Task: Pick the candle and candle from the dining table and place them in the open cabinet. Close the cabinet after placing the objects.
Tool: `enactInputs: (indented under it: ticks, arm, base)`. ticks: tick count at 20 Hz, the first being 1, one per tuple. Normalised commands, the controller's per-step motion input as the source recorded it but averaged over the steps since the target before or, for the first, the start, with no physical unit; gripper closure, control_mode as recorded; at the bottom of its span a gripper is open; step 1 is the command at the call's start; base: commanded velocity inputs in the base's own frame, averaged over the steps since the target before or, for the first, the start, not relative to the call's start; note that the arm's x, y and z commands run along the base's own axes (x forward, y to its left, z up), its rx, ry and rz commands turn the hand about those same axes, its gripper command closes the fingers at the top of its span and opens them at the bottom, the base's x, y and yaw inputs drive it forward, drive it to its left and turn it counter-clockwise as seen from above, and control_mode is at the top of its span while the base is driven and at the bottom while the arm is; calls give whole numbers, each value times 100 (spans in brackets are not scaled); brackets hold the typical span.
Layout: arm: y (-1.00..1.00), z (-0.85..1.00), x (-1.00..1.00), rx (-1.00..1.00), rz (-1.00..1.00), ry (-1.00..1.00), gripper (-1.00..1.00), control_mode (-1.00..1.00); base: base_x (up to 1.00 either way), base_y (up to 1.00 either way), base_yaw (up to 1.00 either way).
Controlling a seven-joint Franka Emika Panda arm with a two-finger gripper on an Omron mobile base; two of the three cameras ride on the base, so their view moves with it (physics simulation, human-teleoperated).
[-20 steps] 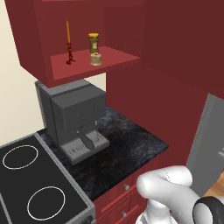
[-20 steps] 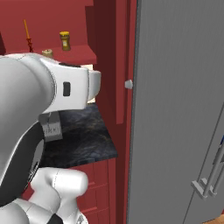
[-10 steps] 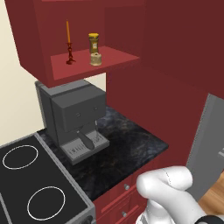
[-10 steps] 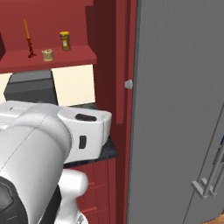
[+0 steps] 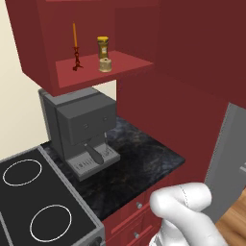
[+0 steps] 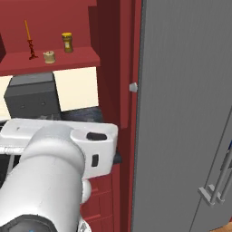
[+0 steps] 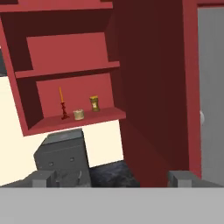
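Both candles stand on the lower red shelf of the open cabinet [image 7: 70,124]. The thin orange taper candle [image 7: 61,94] rises from its small dark red stand at the left. Just to its right sits the squat tan-yellow jar candle [image 7: 78,114]. The same taper [image 5: 74,36] and squat candle [image 5: 105,65] appear from the left base, and the taper [image 6: 27,30] and squat candle [image 6: 49,56] from the right base. My gripper [image 7: 113,179] is open and empty, well back from the shelf and below it. The cabinet door [image 7: 151,87] stands swung open to the right. The dining table is out of view.
A taller yellow jar [image 7: 94,103] stands on the shelf beside the candles. A grey coffee machine [image 5: 81,125] sits on the black counter [image 5: 144,153] under the cabinet, with a stove [image 5: 33,202] to its left. A tall grey fridge [image 6: 190,113] rises at the right.
My arm has swung downward in the right base view, uncovering the shelf and candles. The candles have not moved and the gripper stays open.
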Motion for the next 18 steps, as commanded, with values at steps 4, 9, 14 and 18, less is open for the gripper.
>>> enactInputs:
  ticks: [4, 9, 14, 18]
  arm:
    - [-18, -13, 0, 2, 15, -16, -100, -100]
    - [-7, -25, 0, 0, 18, -8, -100, -100]
    - [0, -18, 0, 0, 13, -3, -100, -100]
    - [-2, 0, 0, 0, 0, 0, -100, -100]
  base:
    - [0, 0, 0]
    - [0, 0, 0]
    - [0, 0, 0]
    - [0, 0, 0]
